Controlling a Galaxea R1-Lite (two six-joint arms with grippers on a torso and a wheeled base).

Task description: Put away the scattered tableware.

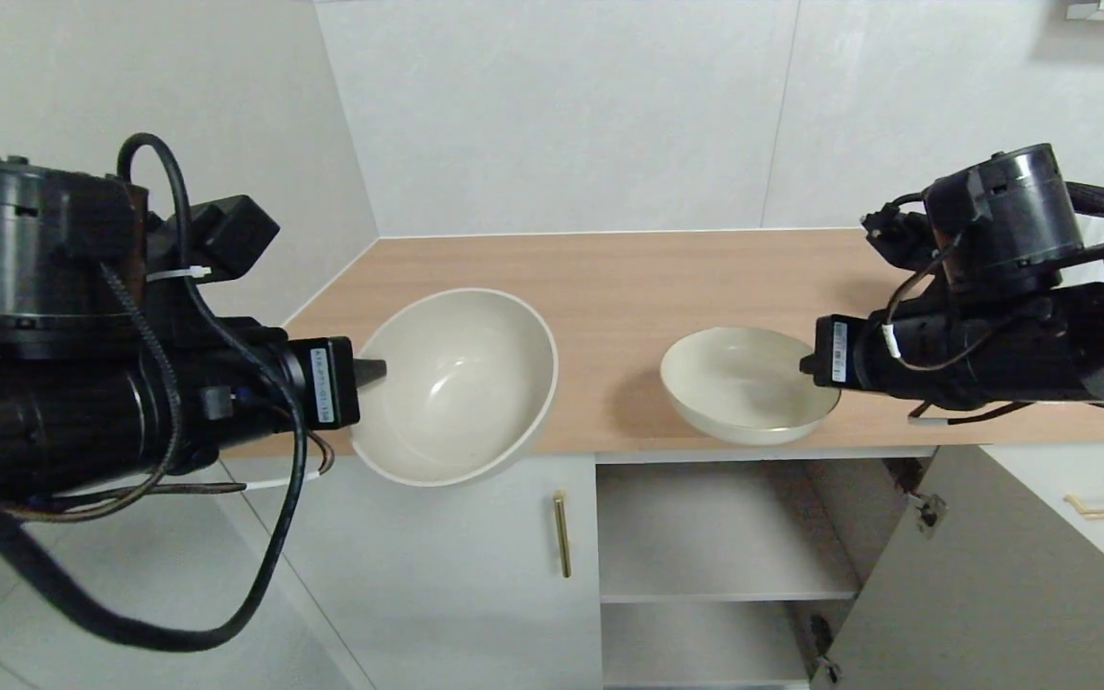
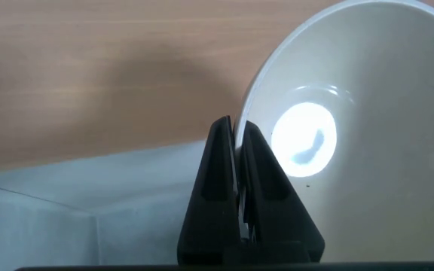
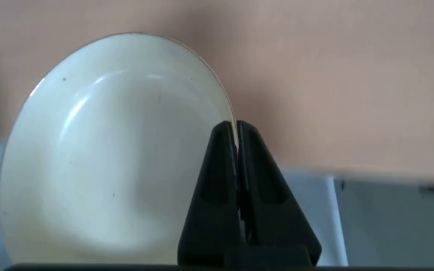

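In the nearest part of the scene, an open cabinet (image 1: 705, 527) with bare shelves is being shown under the bench (image 1: 609, 278), its door (image 1: 993, 575) swung out to the right. A closed door with a brass handle (image 1: 562, 534) is being shown beside it.

At the bench's front edge, towards its left corner, the large bowl (image 1: 461, 383) (image 2: 368, 150) is being held tilted and overhanging the edge, its rim being clamped by the left gripper (image 1: 370, 369) (image 2: 236, 124).

Farther right along the same edge, the shallow bowl (image 1: 744, 383) (image 3: 111, 150) is being gripped at its rim by the right gripper (image 1: 809, 362) (image 3: 236, 126), fingers pinched together on it. The two bowls are being kept well apart.
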